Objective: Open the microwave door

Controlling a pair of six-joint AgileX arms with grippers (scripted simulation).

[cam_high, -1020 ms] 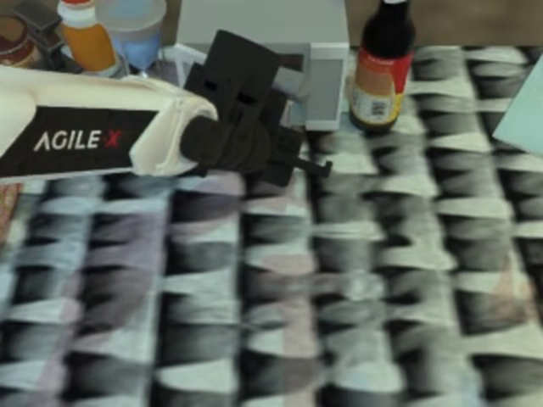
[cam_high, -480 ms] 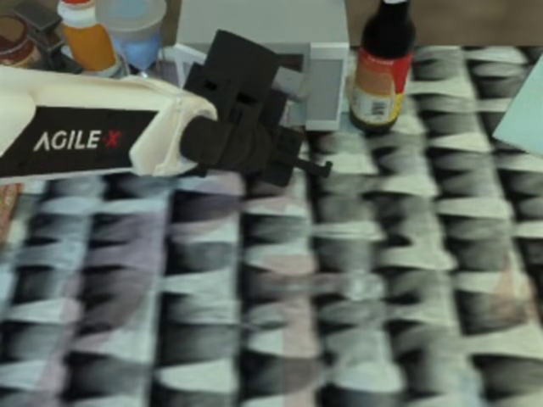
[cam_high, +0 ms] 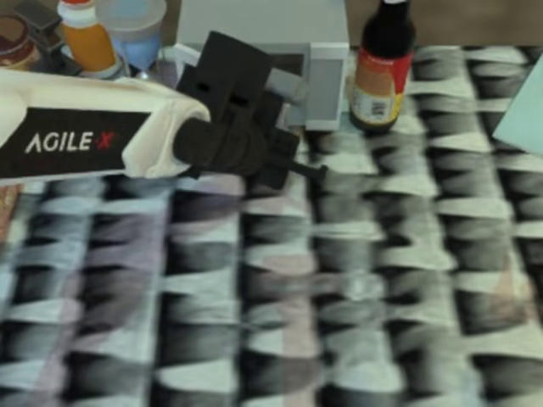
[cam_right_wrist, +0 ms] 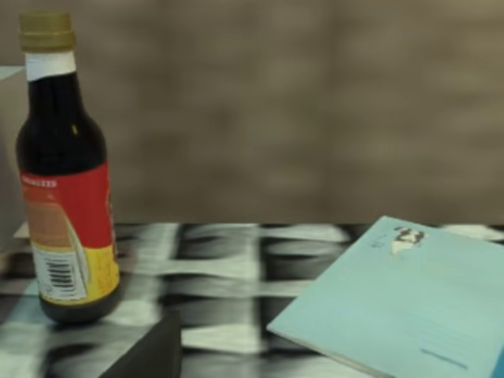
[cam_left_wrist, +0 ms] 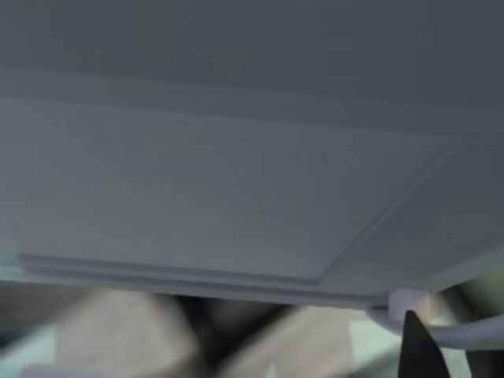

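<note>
The left hand (cam_high: 284, 119) is pressed up against the front of the microwave (cam_high: 263, 25) at the far edge of the desk (cam_high: 356, 280). The microwave door (cam_left_wrist: 213, 197) lies right before it; whether the hand is apart or together cannot be told. A dark sauce bottle (cam_high: 383, 68) stands to the hand's right, just beside the microwave.

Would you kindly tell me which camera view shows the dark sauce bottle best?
The right wrist view: the dark sauce bottle stands there side-on, cap to base, label readable. The top view shows it from above beside the microwave, its top cut off. The left wrist view shows none of it.
</note>
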